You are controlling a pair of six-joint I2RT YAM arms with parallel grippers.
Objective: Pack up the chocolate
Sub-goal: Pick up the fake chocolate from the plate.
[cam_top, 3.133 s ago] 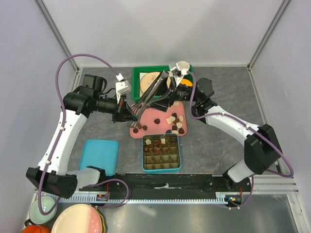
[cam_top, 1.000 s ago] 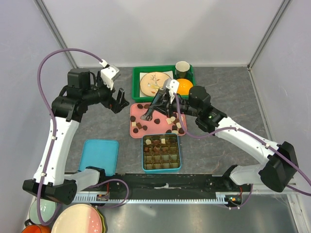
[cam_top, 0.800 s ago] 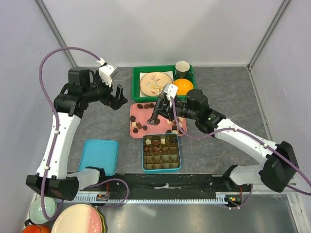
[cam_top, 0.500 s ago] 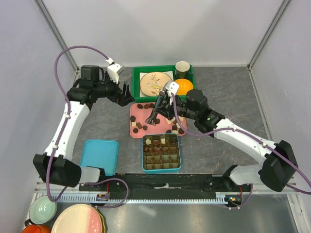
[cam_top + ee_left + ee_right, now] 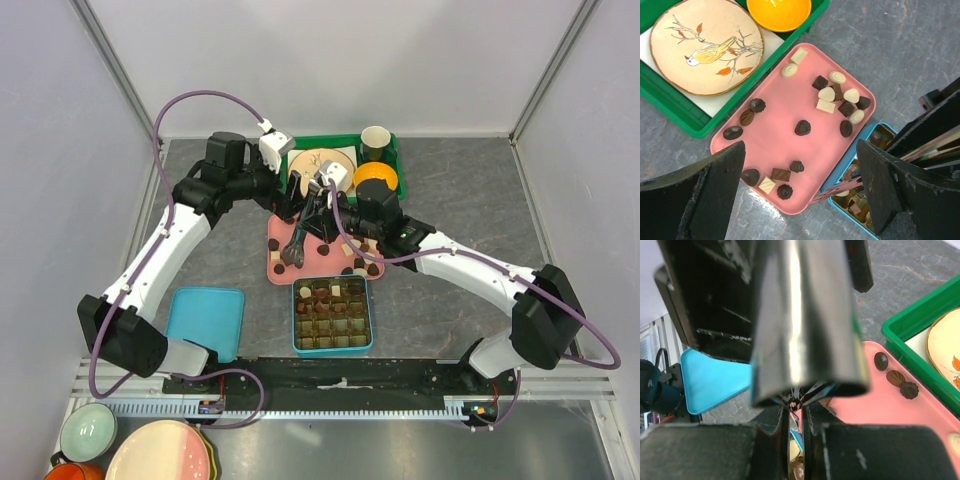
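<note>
Top external: right end effector (image 5: 316, 208) grasps silver metal tongs (image 5: 302, 236); released left end effector (image 5: 291, 199) alongside could strike them, scattering small brown chocolates (image 5: 285, 262).

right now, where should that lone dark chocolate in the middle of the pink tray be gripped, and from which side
Probably best taken across its shorter width, straight down from above. The lone dark chocolate lies flat, a low rounded oval with bare pink tray on every side, so nothing crowds a grip from the top.

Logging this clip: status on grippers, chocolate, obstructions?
Left gripper open above pink tray. Right gripper shut on tongs. Chocolate loose on tray, some in tin. Both crowd the tray.
</note>
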